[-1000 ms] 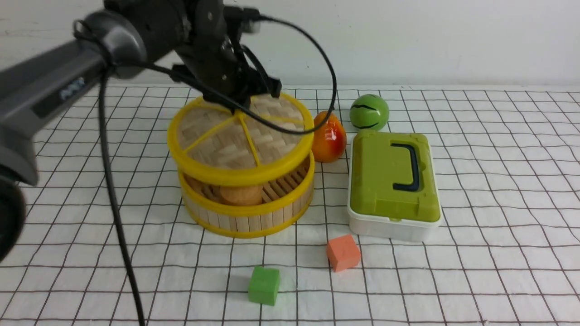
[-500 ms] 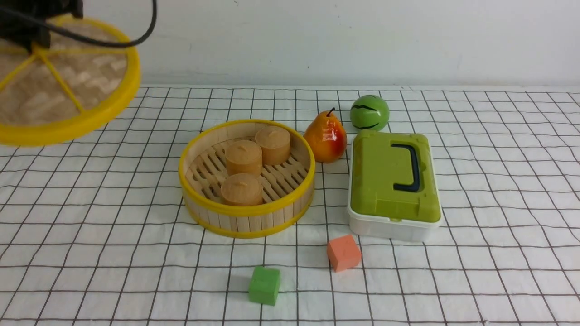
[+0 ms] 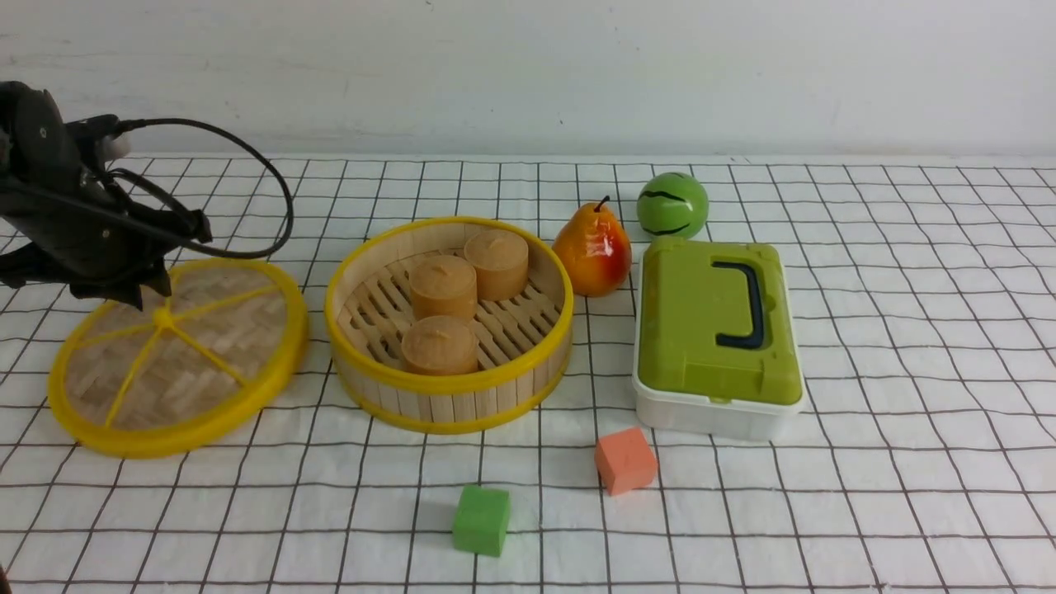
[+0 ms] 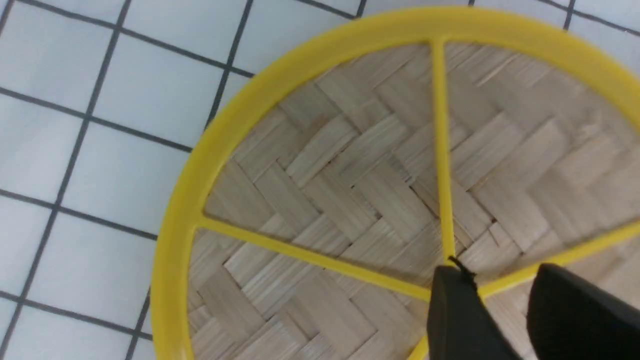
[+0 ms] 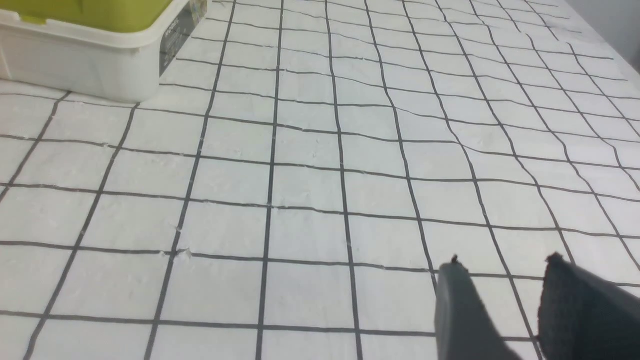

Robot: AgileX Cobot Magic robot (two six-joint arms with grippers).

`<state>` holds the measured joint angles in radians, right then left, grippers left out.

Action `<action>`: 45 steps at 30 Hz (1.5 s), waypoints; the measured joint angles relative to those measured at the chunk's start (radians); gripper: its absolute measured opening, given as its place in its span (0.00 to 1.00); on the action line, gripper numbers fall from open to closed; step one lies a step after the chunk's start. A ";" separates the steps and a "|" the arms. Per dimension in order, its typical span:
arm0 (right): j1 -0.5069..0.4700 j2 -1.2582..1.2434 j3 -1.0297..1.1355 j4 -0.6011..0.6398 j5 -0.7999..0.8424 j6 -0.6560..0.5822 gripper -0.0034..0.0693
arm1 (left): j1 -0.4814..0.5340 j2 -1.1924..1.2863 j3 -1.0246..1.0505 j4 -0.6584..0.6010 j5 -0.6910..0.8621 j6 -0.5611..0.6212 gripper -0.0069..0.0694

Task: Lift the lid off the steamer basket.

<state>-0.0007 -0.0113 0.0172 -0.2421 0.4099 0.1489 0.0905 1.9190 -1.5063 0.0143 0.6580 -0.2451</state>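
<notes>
A green cube point(image 3: 481, 520) and an orange cube point(image 3: 625, 459) sit nearest the camera on the checked cloth point(image 3: 825, 511). On the robot's right side, the right gripper point(image 5: 504, 260) hangs over bare cloth, its jaws a little apart with nothing between them, and a corner of the white box point(image 5: 90, 65) lies off to one side.

In the middle ground, the lid point(image 3: 177, 359) lies on the cloth to the left of the steamer basket point(image 3: 450, 396). It sits just beside the basket with a narrow strip of cloth between the two rims. The basket stands uncovered, with three tan cylinders point(image 3: 444, 286) on its slatted floor.

The left gripper point(image 4: 497, 270) sits directly over the lid's yellow hub point(image 3: 162, 316), with a black finger point(image 4: 457, 310) close on either side where the spokes meet. The pictures do not show whether the fingers are pinching the hub or have just let it go.

The lid lies straight below that claw, and the left arm is by far the nearer. The job therefore looks all but finished. The remaining move, if any, would be to loosen the jaws and rise straight up clear of the spokes.

Farther back stand the green-lidded box point(image 3: 714, 322), a pear point(image 3: 592, 252) and a striped green ball point(image 3: 672, 205).
</notes>
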 joint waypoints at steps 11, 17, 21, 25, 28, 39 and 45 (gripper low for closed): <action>0.000 0.000 0.000 0.000 0.000 0.000 0.38 | -0.001 -0.458 -0.003 -0.061 0.023 0.104 0.13; 0.000 0.000 0.000 0.000 0.000 0.000 0.38 | -0.001 -0.786 0.077 -0.181 -0.029 0.194 0.07; 0.000 0.000 0.000 0.000 0.000 0.000 0.38 | -0.001 -0.968 0.272 -0.285 -0.146 0.245 0.07; 0.000 0.000 0.000 0.000 0.000 0.000 0.38 | -0.001 -1.181 0.532 -0.397 -0.314 0.355 0.07; 0.000 0.000 0.000 0.000 0.000 0.000 0.38 | -0.001 -1.339 0.717 -0.483 -0.370 0.463 0.07; 0.000 0.000 0.000 0.000 0.000 0.000 0.38 | -0.001 -1.679 1.175 -0.585 -0.205 0.556 0.07; 0.000 0.000 0.000 0.000 0.000 0.000 0.38 | -0.047 -1.685 1.325 -0.577 -0.135 0.543 0.07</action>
<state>-0.0007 -0.0113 0.0172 -0.2421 0.4099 0.1489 0.0437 0.2339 -0.1814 -0.5631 0.5227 0.2982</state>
